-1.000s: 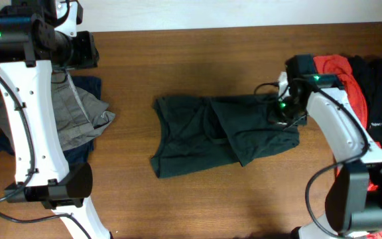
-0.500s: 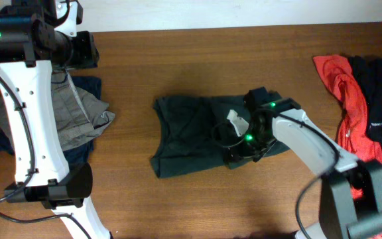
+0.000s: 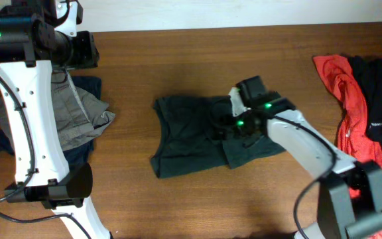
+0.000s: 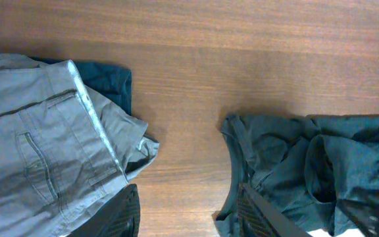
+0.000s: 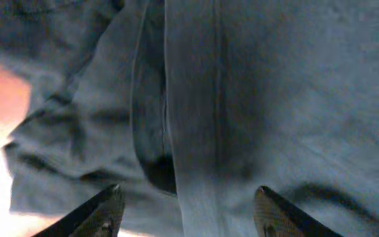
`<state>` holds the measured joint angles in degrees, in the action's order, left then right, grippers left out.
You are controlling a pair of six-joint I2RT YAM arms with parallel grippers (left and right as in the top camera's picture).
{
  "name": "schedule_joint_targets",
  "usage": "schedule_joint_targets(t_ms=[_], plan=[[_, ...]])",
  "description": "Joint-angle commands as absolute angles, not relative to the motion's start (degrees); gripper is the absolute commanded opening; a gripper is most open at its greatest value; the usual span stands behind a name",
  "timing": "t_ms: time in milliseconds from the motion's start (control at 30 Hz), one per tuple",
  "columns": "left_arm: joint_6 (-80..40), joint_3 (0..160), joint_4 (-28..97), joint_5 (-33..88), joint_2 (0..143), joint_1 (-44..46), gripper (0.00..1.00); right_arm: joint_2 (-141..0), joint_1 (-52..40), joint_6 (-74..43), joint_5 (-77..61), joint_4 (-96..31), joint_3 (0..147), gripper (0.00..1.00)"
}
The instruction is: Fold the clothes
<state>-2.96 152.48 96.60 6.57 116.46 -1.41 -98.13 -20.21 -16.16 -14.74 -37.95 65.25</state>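
The dark green T-shirt [image 3: 191, 136] lies crumpled and partly folded in the middle of the table; it also shows in the left wrist view [image 4: 308, 171] and fills the right wrist view [image 5: 242, 99]. My right gripper [image 3: 234, 126] hovers over the shirt's right half, open and empty, its fingertips [image 5: 188, 201] spread above a fold. My left gripper [image 4: 189, 214] is open and empty, high at the table's far left, above bare wood between the grey trousers [image 4: 38, 138] and the shirt. Red top [image 3: 343, 86] and black top [image 3: 380, 99] lie at the right edge.
The grey trousers [image 3: 78, 116] lie on a dark blue garment [image 3: 88, 86] at the left edge. Bare wood shows between the piles and along the front edge [image 3: 197, 206].
My right arm swept from the shirt's right end leftward over the shirt, dragging the right part in over the middle; the shirt is now more compact. The left arm has not moved.
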Motion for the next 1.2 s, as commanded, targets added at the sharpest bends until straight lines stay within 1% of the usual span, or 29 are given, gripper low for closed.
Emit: schedule_joint_targets(t_ms=[0,33,67,100,133,167,200,333,667,700,767,800,967,1033,1100,1133,1167], plan=[[-2.5,152.9,96.6,6.2,115.9,-1.3,0.48,-100.5,-22.7,-22.5,-6.7,-35.6,65.8,0.67],[-2.5,152.9,96.6,6.2,115.9,-1.3,0.48,-101.1,-23.0,-23.3,-5.9,-35.1,65.8,0.66],[-2.5,152.9,96.6,6.2,115.9,-1.3,0.48,-101.7,-23.3,-24.6,-4.6,-34.7,65.8,0.59],[-2.5,152.9,96.6,6.2,115.9,-1.3,0.48,-102.0,-23.5,-25.9,-3.2,-34.4,65.8,0.50],[-2.5,152.9,96.6,6.3,115.9,-1.3,0.48,-102.5,-23.6,-27.5,-1.8,-33.5,65.8,0.28],[-2.5,152.9,96.7,6.3,115.9,-1.3,0.48,-102.6,-23.6,-28.5,-2.1,-32.4,65.8,0.13],[-2.5,152.9,96.7,6.3,115.9,-1.3,0.48,-102.6,-23.6,-29.5,-3.3,-30.7,65.9,0.04],[-2.5,152.9,96.7,6.3,115.9,-1.3,0.48,-102.5,-23.6,-33.3,-8.2,-26.3,67.0,0.04],[-2.5,152.9,96.7,6.6,115.9,-1.3,0.48,-102.5,-23.6,-38.7,-8.8,-21.5,67.8,0.04],[-2.5,152.9,96.7,6.6,115.9,-1.3,0.48,-102.5,-23.6,-38.6,-8.8,-21.6,67.8,0.12],[-2.5,152.9,96.7,6.6,115.9,-1.3,0.48,-102.5,-23.3,-36.3,-8.8,-22.4,67.8,0.53],[-2.5,152.9,96.7,6.6,115.9,-1.3,0.48,-102.1,-22.7,-33.7,-8.8,-23.8,68.0,0.59],[-2.5,152.9,96.7,6.7,115.9,-1.3,0.48,-98.7,-15.7,-25.8,-9.1,-34.7,70.4,0.64],[-2.5,152.9,96.7,6.7,115.9,-1.3,0.48,-96.4,-12.3,-22.0,-11.0,-37.0,70.7,0.67],[-2.5,152.9,96.7,7.5,115.9,-1.3,0.49,-94.7,-9.2,-21.2,-12.3,-38.5,70.7,0.68],[-2.5,152.9,96.7,8.5,115.9,-1.3,0.48,-94.1,-7.5,-21.2,-12.8,-39.0,70.7,0.67],[-2.5,152.8,96.7,9.8,116.1,-1.2,0.49,-94.0,-6.0,-21.2,-13.2,-39.3,70.7,0.58]])
